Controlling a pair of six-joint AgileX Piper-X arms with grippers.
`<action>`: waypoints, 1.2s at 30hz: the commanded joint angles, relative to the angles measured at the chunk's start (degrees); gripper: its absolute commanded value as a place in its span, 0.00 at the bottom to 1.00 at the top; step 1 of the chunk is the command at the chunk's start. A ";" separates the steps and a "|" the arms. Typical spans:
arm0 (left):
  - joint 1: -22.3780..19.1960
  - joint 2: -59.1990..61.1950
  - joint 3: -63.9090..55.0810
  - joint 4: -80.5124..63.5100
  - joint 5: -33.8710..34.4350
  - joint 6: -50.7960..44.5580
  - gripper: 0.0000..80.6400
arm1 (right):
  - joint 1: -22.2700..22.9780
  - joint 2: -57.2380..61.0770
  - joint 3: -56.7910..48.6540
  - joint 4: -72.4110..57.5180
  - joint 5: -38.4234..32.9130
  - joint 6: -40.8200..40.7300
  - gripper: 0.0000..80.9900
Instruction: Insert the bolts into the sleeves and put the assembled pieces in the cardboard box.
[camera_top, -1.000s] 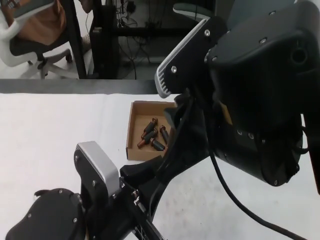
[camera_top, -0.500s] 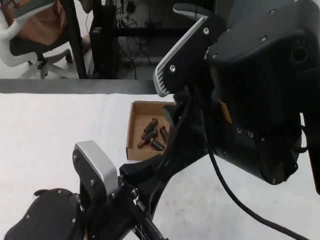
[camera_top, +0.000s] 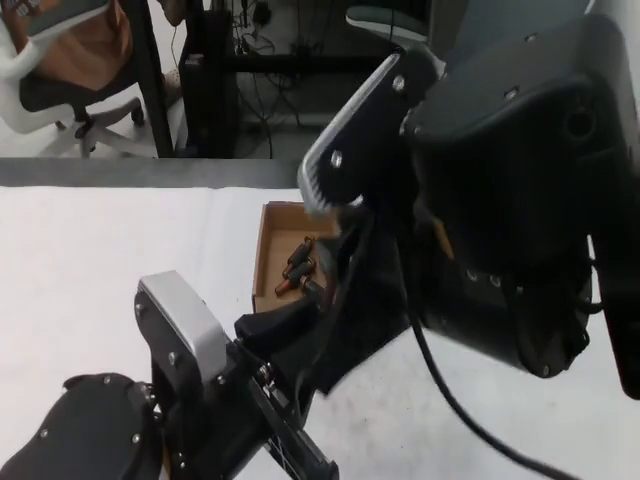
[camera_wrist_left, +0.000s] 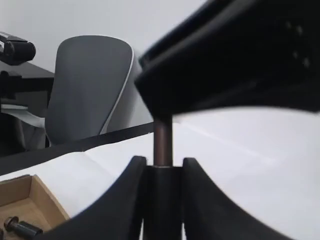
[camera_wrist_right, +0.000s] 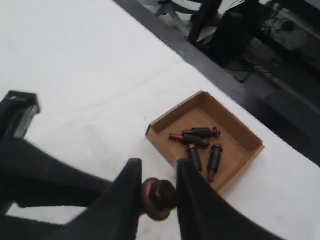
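My left gripper (camera_wrist_left: 162, 167) is shut on a dark sleeve (camera_wrist_left: 162, 192), held upright between its fingers. A brown bolt shaft (camera_wrist_left: 161, 142) rises from the sleeve into the dark body of the other gripper above it. My right gripper (camera_wrist_right: 156, 172) is shut on that bolt; its reddish head (camera_wrist_right: 158, 196) shows between the fingers. Both grippers hang over the white bench near the cardboard box (camera_wrist_right: 235, 152). Several assembled pieces (camera_wrist_right: 200, 145) lie in the box (camera_top: 262, 262). In the high view the arm bodies hide the sleeve and the bolt.
The white bench (camera_top: 90, 260) stretches wide to the left of the box. A dark strip (camera_top: 140, 172) marks the far edge, with chairs and desk legs behind it. One arm's large dark body (camera_top: 500, 200) covers the right side of the high view.
In the high view both arms have shifted slightly left, and the big arm now covers more of the box's right side. The pieces in the box have not moved.
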 joint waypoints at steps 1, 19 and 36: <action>-0.02 -0.23 -0.56 -1.93 0.25 0.35 0.02 | 0.36 0.10 -0.01 -0.32 -5.55 1.47 0.21; -0.02 -0.23 -0.56 -1.46 0.08 0.35 0.02 | 0.53 -1.43 -5.76 -4.21 -4.22 4.29 0.85; 14.70 3.34 -17.73 32.95 6.10 4.37 0.02 | 0.52 -10.45 -6.05 -2.90 11.30 2.08 0.85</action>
